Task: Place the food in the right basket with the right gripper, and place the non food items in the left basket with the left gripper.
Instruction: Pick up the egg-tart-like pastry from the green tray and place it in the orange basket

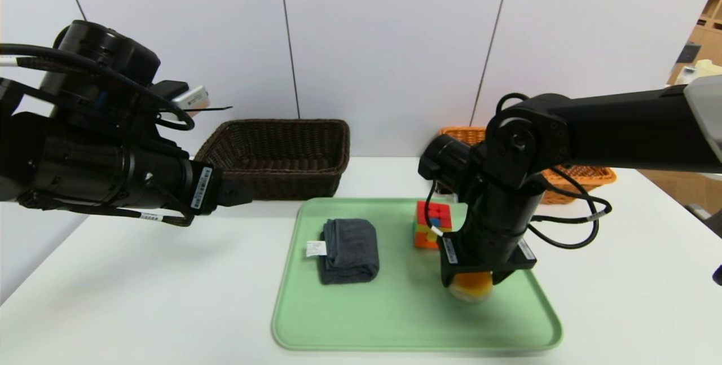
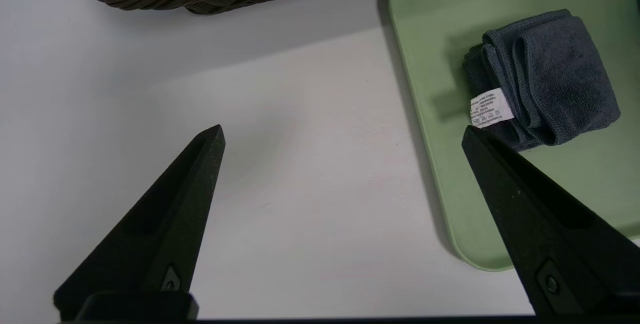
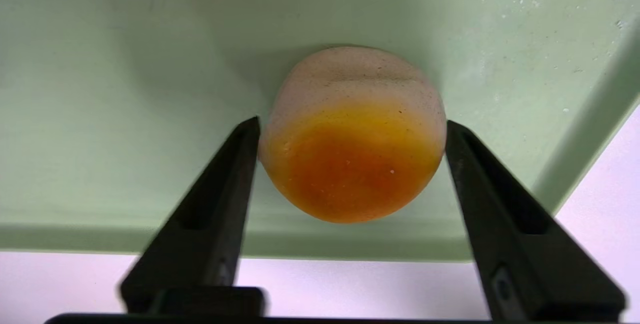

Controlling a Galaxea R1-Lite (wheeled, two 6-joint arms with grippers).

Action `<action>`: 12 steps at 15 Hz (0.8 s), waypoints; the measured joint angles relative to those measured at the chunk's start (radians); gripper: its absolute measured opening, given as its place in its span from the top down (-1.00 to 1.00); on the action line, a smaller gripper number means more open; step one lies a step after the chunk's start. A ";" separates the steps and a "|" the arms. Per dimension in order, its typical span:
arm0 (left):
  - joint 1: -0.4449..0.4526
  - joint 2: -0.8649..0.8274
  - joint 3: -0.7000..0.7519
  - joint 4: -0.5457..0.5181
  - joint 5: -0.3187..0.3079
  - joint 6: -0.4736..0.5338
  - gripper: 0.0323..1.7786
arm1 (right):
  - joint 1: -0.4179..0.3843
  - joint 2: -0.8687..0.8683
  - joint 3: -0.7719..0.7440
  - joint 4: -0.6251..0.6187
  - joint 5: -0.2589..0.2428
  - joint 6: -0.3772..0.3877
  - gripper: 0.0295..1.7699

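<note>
White wall panels (image 1: 395, 38) stand behind a white counter (image 1: 169, 286), whose landmark is the pale green rectangular tray (image 1: 417, 339). Over its near right part, the right end effector (image 3: 352, 131) is closing on a round orange-and-cream food item (image 3: 350, 158) between its fingers, so the food pick seems under way. Next calls for a full grip and a straight lift, then a carry to the orange wicker basket (image 1: 601, 176) behind the tray's right side, clear of the colourful puzzle cube (image 1: 434, 218). Left of the tray, the left end effector (image 2: 345, 131) is idle, fingers spread; the folded dark grey cloth (image 1: 352, 249) lies on the tray's left half
</note>
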 joint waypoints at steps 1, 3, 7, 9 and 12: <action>-0.001 0.001 -0.002 0.000 0.000 0.000 -0.90 | 0.000 0.002 0.000 0.000 0.000 -0.001 -0.17; -0.001 0.002 -0.005 0.000 0.000 0.000 -0.90 | 0.001 0.007 0.000 0.001 0.001 -0.001 0.06; -0.003 0.003 -0.007 0.000 0.000 0.000 -0.90 | 0.002 0.011 -0.001 0.004 0.001 -0.003 0.97; -0.003 0.005 -0.007 0.000 0.000 0.000 -0.90 | 0.003 0.013 0.000 0.008 0.001 -0.005 0.97; -0.003 0.005 -0.006 0.000 -0.001 0.000 -0.90 | 0.004 0.013 0.000 0.030 0.002 -0.005 0.97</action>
